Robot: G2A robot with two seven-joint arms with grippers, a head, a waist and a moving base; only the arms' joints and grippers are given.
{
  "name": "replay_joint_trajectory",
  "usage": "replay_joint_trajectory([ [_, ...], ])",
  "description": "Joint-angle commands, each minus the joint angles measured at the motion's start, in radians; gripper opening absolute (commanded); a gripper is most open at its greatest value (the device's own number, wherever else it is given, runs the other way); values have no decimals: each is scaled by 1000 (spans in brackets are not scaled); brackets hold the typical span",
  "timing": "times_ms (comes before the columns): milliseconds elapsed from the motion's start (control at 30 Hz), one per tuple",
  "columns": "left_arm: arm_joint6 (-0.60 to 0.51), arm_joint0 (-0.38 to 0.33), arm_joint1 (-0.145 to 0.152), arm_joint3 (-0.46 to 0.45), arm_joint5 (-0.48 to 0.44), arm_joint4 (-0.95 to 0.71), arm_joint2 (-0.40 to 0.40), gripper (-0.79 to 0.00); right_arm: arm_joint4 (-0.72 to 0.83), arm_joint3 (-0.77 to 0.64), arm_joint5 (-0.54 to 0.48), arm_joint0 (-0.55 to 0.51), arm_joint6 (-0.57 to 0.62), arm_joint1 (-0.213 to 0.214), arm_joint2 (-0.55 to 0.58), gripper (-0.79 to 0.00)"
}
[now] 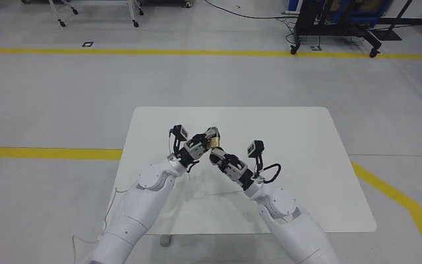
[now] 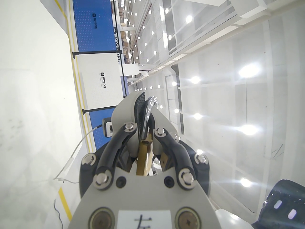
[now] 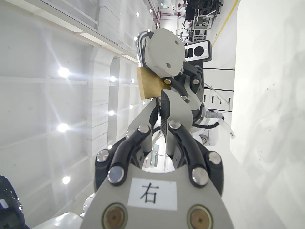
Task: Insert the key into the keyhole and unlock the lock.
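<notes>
Brass padlock (image 3: 149, 85), silver shackle (image 3: 140, 48), clamped in left gripper (image 2: 143, 110), right gripper (image 3: 164, 101) pinched shut, perhaps on key

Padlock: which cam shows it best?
Right wrist view: the padlock shows the broad face of its brass body and its shackle. The left wrist view sees it edge-on, clamped in the left gripper. The top view gives just a small brass spot.
</notes>
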Motion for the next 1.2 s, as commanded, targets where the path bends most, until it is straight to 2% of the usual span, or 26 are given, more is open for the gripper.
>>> replay_joint_trajectory([
  [0, -6, 0, 0, -1, -1, 1, -3, -785, 47, 1, 13, 3, 21, 0, 8, -785],
  [267, -38, -1, -2, 6, -41, 0, -15, -785, 262, 5, 110, 9, 155, 4, 64, -785],
  [633, -74, -12, -10, 27, -115, 7, -15, -785, 484, 52, 311, 41, 288, 7, 105, -785],
  [867, -87, -11, -15, 38, -151, 16, -11, -785, 564, 77, 408, 49, 335, 12, 129, -785],
  [1167, -97, -5, -17, 39, -179, 35, -12, -785, 647, 96, 596, 57, 399, 24, 164, -785],
])
